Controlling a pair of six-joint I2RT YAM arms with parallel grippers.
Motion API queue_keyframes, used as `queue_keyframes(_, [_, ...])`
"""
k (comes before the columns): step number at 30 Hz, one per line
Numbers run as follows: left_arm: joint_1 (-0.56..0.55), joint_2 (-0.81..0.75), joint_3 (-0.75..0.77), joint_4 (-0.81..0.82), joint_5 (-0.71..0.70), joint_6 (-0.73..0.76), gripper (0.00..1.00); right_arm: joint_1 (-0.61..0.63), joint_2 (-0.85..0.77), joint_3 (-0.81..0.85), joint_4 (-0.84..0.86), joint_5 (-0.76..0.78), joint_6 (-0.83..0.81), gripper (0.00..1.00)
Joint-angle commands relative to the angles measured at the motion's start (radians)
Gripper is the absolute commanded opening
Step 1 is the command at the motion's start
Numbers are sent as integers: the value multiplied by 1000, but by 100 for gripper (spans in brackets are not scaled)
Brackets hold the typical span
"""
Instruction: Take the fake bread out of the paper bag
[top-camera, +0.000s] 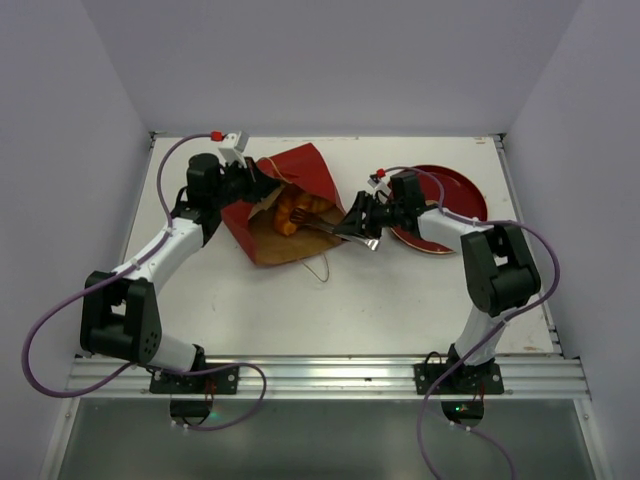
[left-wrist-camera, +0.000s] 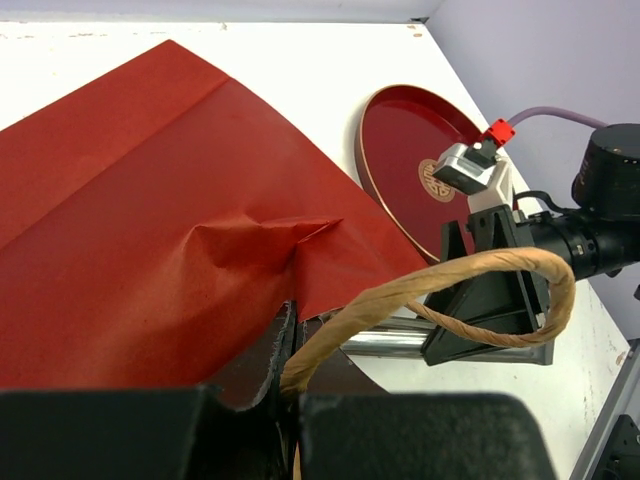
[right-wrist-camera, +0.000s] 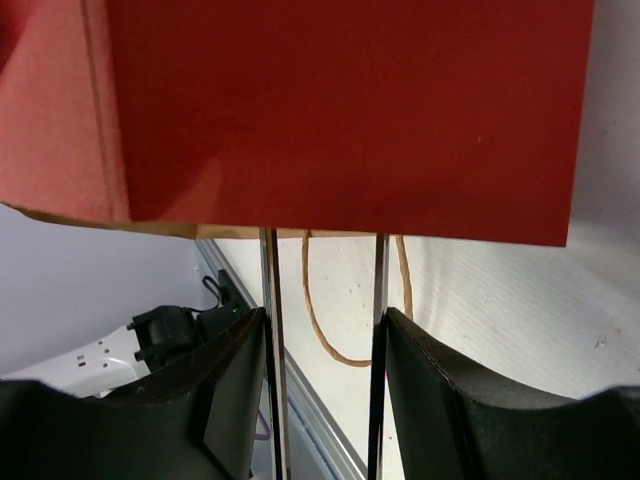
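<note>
The paper bag (top-camera: 300, 165) lies on its side, red outside, its brown inside open toward the near right. Orange-golden fake bread (top-camera: 290, 212) shows in its mouth. My left gripper (top-camera: 262, 185) is shut on the bag's upper rim and the root of a tan loop handle (left-wrist-camera: 440, 275); the left wrist view shows the bag's red side (left-wrist-camera: 150, 200) beyond my left gripper (left-wrist-camera: 285, 390). My right gripper (top-camera: 352, 225) holds metal tongs (top-camera: 325, 228) whose tips reach into the bag's mouth. In the right wrist view my right gripper (right-wrist-camera: 325, 325) has the tong arms (right-wrist-camera: 268, 300) running into the bag (right-wrist-camera: 340, 110). The bread is hidden in both wrist views.
A round red plate (top-camera: 465, 195) with a gold centre mark lies to the right of the bag, partly under my right arm; it also shows in the left wrist view (left-wrist-camera: 400, 140). The bag's second handle (top-camera: 322, 268) lies on the white table. Walls close in at the back and both sides.
</note>
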Motion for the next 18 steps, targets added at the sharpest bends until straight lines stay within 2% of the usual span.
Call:
queue_keyframes(1, [-11,-39,-6,40,39,-19,0,11,19,54,90,-23,49,52])
queue_keyframes(15, [-11,-42,-5,38,45,-19,0,14,48,61,172,-35,133,50])
queue_keyframes(18, [-11,-45,-5,35,45,-19,0,16,59,64,170,-27,133,45])
